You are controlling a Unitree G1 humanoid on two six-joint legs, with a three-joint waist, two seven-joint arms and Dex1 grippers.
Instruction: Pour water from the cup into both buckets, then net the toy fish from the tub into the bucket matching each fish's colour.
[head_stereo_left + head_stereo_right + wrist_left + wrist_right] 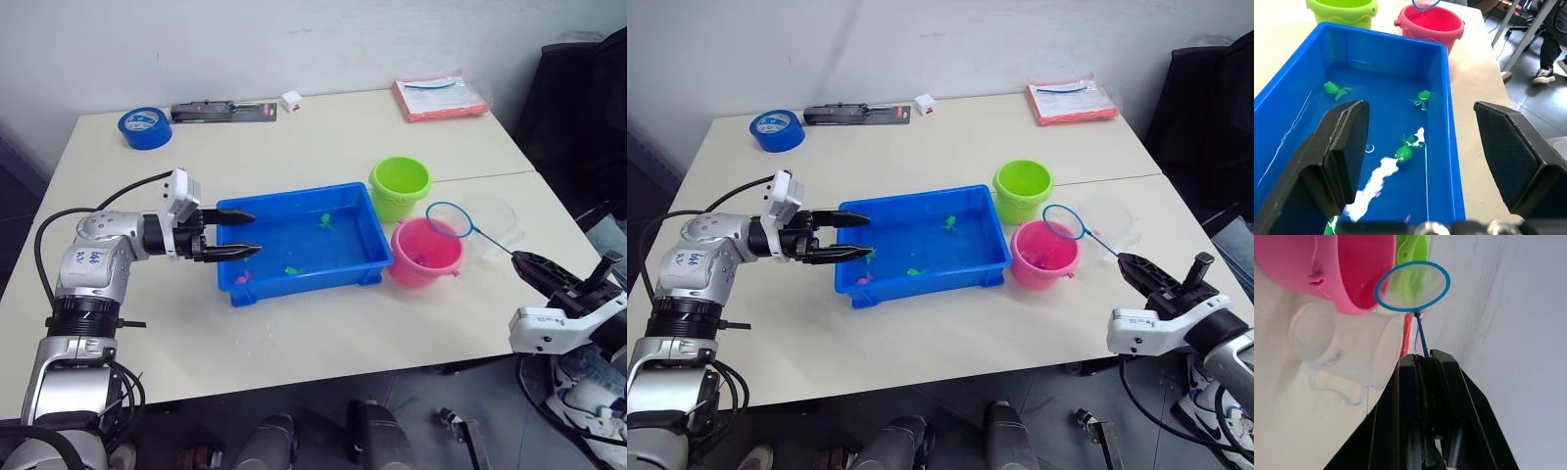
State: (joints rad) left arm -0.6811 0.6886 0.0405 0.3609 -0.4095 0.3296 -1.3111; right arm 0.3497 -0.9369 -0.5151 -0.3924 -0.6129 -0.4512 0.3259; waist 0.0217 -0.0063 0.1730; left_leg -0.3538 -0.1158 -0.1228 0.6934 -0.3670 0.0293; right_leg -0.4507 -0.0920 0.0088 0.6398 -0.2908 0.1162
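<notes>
**Net over pink bucket, left claw at tub end**

Pale table (323, 147), smooth, seam on right side; wide bare stretches ahead of tub and along near edge. Bright blue tub (345, 262), glossy plastic, rectangular with rolled rim, mid-table, shallow water inside. Lime bucket (400, 186) just beyond tub's far right corner; pink bucket (425, 253) beside tub's right end, near the lime one. Clear cup (490, 219) right of pink bucket, close to table's right edge.

Left gripper (237, 233) part open, empty, black fingers poised over tub's left rim. Right gripper (530, 262) off table's right edge, clamped on net's thin handle; net (450, 220), round blue hoop with fine mesh, over pink bucket's rim.

Tiny green fish (1404, 152) and others scattered in tub; one pink fish (242, 279) at near-left corner.

Far edge: blue tape roll (144, 127), black tool (222, 110), red packet (441, 98).
</notes>
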